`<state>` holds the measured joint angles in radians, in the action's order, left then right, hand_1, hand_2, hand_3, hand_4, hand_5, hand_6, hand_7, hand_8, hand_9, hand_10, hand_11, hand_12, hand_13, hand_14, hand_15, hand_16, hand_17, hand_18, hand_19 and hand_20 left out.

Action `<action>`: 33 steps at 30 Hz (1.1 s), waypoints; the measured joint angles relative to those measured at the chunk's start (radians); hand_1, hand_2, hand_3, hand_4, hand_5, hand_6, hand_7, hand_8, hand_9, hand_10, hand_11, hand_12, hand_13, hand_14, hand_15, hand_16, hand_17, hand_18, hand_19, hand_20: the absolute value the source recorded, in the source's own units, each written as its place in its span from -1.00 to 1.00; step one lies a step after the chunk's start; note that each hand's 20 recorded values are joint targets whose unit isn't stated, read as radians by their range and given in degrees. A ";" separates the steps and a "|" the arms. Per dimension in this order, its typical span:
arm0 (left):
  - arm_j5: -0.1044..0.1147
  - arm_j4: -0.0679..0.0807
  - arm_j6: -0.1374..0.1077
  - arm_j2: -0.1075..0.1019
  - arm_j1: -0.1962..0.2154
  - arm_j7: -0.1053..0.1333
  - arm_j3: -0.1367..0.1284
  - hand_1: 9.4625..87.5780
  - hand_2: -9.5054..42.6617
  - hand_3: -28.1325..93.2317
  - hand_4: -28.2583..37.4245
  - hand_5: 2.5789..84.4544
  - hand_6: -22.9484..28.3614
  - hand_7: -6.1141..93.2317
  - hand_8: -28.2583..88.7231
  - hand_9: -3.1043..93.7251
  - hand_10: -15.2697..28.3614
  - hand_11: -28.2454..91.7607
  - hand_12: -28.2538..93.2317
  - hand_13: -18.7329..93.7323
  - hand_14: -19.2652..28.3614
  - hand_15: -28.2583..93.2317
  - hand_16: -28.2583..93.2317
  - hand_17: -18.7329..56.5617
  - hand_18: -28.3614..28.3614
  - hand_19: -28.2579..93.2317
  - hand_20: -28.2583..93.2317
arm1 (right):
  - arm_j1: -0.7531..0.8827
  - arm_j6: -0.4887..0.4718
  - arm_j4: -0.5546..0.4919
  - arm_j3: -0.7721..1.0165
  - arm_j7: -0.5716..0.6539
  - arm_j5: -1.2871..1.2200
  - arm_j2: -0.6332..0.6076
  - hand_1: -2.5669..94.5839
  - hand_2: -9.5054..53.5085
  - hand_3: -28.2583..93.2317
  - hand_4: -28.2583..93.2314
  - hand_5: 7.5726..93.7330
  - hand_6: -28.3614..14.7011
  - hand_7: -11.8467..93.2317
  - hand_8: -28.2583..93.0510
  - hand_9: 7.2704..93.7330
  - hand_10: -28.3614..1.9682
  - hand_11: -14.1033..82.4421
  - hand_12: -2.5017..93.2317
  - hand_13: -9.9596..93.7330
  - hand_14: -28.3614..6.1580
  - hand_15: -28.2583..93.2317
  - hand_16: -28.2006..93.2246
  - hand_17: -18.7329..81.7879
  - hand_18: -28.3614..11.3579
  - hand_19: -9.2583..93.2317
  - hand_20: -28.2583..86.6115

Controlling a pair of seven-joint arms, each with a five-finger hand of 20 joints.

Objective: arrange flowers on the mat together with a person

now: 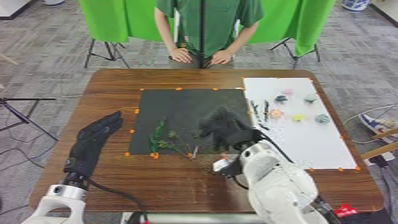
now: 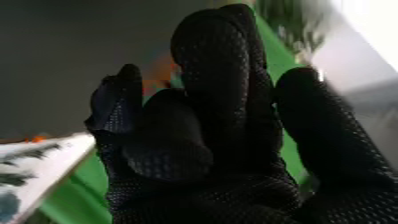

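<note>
In the head view, my right hand [image 1: 226, 129] is over the right part of the black mat [image 1: 182, 102], its fingers relaxed and holding nothing visible. Green stems [image 1: 160, 136] lie on the mat's lower left part. Right of the mat, a white sheet [image 1: 311, 145] bears several small flower heads, among them a pink one [image 1: 276, 114], a yellow one [image 1: 297, 118] and a grey-green one [image 1: 322, 118]. Dark green sprigs [image 1: 259, 111] lie along its left side. My left hand [image 1: 96, 131] is left of the mat, fingers straight. The right wrist view shows my right hand [image 2: 218, 115] with some fingers slightly bent.
Orange tape bits [image 1: 131, 131] mark the mat's edges, and others mark the sheet's. A small white object [image 1: 222, 165] is at the mat's lower edge, left of my right hand. A red object [image 1: 345, 210] is at the table's near right corner.
</note>
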<state>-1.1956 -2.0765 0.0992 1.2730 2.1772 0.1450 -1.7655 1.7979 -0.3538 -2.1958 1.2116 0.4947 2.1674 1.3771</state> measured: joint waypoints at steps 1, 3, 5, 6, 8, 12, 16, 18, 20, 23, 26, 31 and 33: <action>0.000 0.000 0.000 0.000 0.000 0.000 0.000 -0.57 -0.98 0.50 -0.64 -0.02 0.03 -0.69 -0.59 -0.11 0.23 -0.37 -0.27 -0.18 0.46 -0.43 -0.42 -0.52 0.47 -0.46 -0.24 | 0.012 -0.041 -0.016 0.006 0.022 -0.020 -0.015 -0.36 0.01 0.59 -0.75 0.67 0.23 -0.58 -0.70 1.00 0.10 0.18 -0.49 0.86 0.10 0.67 0.06 0.19 -0.96 0.82 0.32; 0.000 0.000 0.001 0.001 0.000 0.000 0.000 -0.57 -0.98 0.50 -0.64 -0.02 0.03 -0.69 -0.59 -0.11 0.23 -0.37 -0.27 -0.18 0.46 -0.43 -0.42 -0.52 0.47 -0.46 -0.24 | 0.031 -0.113 -0.034 0.017 0.068 -0.064 -0.037 -0.36 0.04 0.58 -0.75 0.63 0.22 -0.59 -0.70 1.00 0.10 0.22 -0.50 0.87 0.09 0.69 0.06 0.21 -0.97 0.84 0.31; 0.000 0.000 0.003 0.002 0.000 0.000 0.000 -0.57 -0.99 0.50 -0.64 -0.02 0.03 -0.69 -0.59 -0.11 0.23 -0.37 -0.27 -0.18 0.46 -0.43 -0.42 -0.52 0.47 -0.46 -0.24 | 0.045 -0.173 -0.033 0.025 0.116 -0.122 -0.046 -0.37 0.07 0.57 -0.75 0.60 0.21 -0.59 -0.70 1.00 0.11 0.26 -0.50 0.87 0.07 0.72 0.07 0.21 -0.98 0.86 0.31; 0.000 0.000 0.004 0.002 0.000 0.000 0.000 -0.57 -0.99 0.50 -0.64 -0.02 0.03 -0.69 -0.59 -0.11 0.23 -0.37 -0.27 -0.18 0.46 -0.43 -0.42 -0.52 0.47 -0.46 -0.24 | 0.049 -0.196 -0.030 0.027 0.134 -0.150 -0.048 -0.37 0.08 0.57 -0.75 0.58 0.20 -0.60 -0.70 1.00 0.11 0.27 -0.51 0.87 0.07 0.73 0.07 0.21 -0.98 0.86 0.30; 0.000 0.000 0.005 0.003 0.000 0.000 0.000 -0.57 -0.99 0.50 -0.64 -0.02 0.03 -0.69 -0.59 -0.12 0.23 -0.37 -0.27 -0.18 0.46 -0.43 -0.42 -0.52 0.47 -0.46 -0.24 | 0.052 -0.233 -0.016 0.027 0.151 -0.189 -0.048 -0.38 0.09 0.57 -0.75 0.54 0.19 -0.60 -0.70 1.00 0.12 0.29 -0.51 0.87 0.06 0.74 0.07 0.22 -0.99 0.87 0.30; 0.000 0.000 0.007 0.006 0.000 -0.001 0.000 -0.57 -0.98 0.50 -0.64 -0.02 0.03 -0.70 -0.59 -0.12 0.23 -0.37 -0.27 -0.18 0.46 -0.43 -0.42 -0.52 0.47 -0.46 -0.24 | 0.040 -0.274 0.003 0.024 0.159 -0.227 -0.041 -0.39 0.10 0.56 -0.75 0.51 0.19 -0.60 -0.70 1.00 0.12 0.30 -0.52 0.87 0.05 0.74 0.07 0.22 -1.00 0.87 0.29; 0.000 0.000 0.008 0.007 -0.001 -0.001 0.000 -0.57 -0.99 0.50 -0.64 -0.02 0.03 -0.70 -0.59 -0.12 0.23 -0.37 -0.27 -0.18 0.46 -0.43 -0.42 -0.52 0.47 -0.46 -0.24 | 0.006 -0.278 0.029 0.004 0.163 -0.247 -0.036 -0.40 0.11 0.56 -0.75 0.51 0.19 -0.60 -0.70 1.00 0.11 0.30 -0.52 0.86 0.05 0.75 0.07 0.22 -1.00 0.88 0.29; 0.000 0.001 0.009 0.007 -0.001 -0.001 0.001 -0.57 -0.98 0.50 -0.64 -0.02 0.03 -0.70 -0.59 -0.12 0.23 -0.37 -0.27 -0.18 0.46 -0.43 -0.42 -0.52 0.47 -0.46 -0.24 | -0.016 -0.274 0.046 -0.009 0.166 -0.256 -0.030 -0.40 0.11 0.56 -0.75 0.51 0.19 -0.60 -0.70 1.00 0.11 0.30 -0.52 0.86 0.05 0.75 0.07 0.22 -1.00 0.88 0.28; 0.000 0.001 0.010 0.008 -0.001 -0.001 0.002 -0.57 -0.98 0.50 -0.64 -0.02 0.03 -0.70 -0.59 -0.12 0.23 -0.37 -0.27 -0.18 0.46 -0.43 -0.42 -0.52 0.47 -0.46 -0.24 | -0.036 -0.270 0.064 -0.021 0.166 -0.259 -0.023 -0.40 0.12 0.56 -0.75 0.50 0.19 -0.60 -0.70 1.00 0.11 0.31 -0.52 0.86 0.05 0.75 0.07 0.22 -1.00 0.88 0.28; 0.000 0.001 0.011 0.008 -0.002 -0.001 0.003 -0.57 -0.98 0.50 -0.64 -0.02 0.03 -0.70 -0.59 -0.11 0.23 -0.37 -0.27 -0.18 0.46 -0.43 -0.42 -0.52 0.47 -0.46 -0.24 | -0.056 -0.262 0.084 -0.037 0.162 -0.252 -0.013 -0.41 0.12 0.57 -0.75 0.51 0.20 -0.60 -0.70 1.00 0.10 0.31 -0.52 0.86 0.05 0.75 0.07 0.22 -1.00 0.88 0.28; 0.000 0.001 0.012 0.008 -0.003 -0.002 0.004 -0.57 -0.98 0.50 -0.64 -0.02 0.03 -0.70 -0.59 -0.11 0.23 -0.37 -0.27 -0.18 0.46 -0.43 -0.42 -0.52 0.47 -0.46 -0.24 | -0.066 -0.252 0.098 -0.048 0.152 -0.238 -0.006 -0.41 0.11 0.57 -0.74 0.51 0.20 -0.59 -0.70 1.00 0.09 0.31 -0.52 0.86 0.05 0.75 0.07 0.22 -1.00 0.88 0.28; 0.000 0.002 0.015 0.010 -0.007 -0.003 0.005 -0.57 -0.99 0.51 -0.64 -0.02 0.03 -0.70 -0.59 -0.12 0.23 -0.37 -0.27 -0.18 0.46 -0.43 -0.42 -0.53 0.47 -0.46 -0.24 | -0.083 -0.235 0.123 -0.056 0.129 -0.220 0.002 -0.42 0.09 0.58 -0.74 0.52 0.20 -0.59 -0.71 1.00 0.09 0.31 -0.53 0.86 0.05 0.75 0.06 0.22 -1.00 0.88 0.28; 0.000 0.003 0.016 0.010 -0.008 -0.003 0.006 -0.57 -0.99 0.51 -0.64 -0.02 0.03 -0.70 -0.59 -0.12 0.23 -0.37 -0.27 -0.18 0.47 -0.43 -0.42 -0.52 0.47 -0.46 -0.24 | -0.092 -0.229 0.134 -0.058 0.119 -0.214 0.004 -0.42 0.09 0.58 -0.74 0.53 0.21 -0.59 -0.71 1.00 0.09 0.31 -0.53 0.87 0.04 0.75 0.06 0.22 -1.00 0.88 0.28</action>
<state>-1.1959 -2.0733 0.1154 1.2834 2.1690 0.1423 -1.7594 1.7062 -0.5824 -2.0617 1.1531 0.6139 1.9536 1.3813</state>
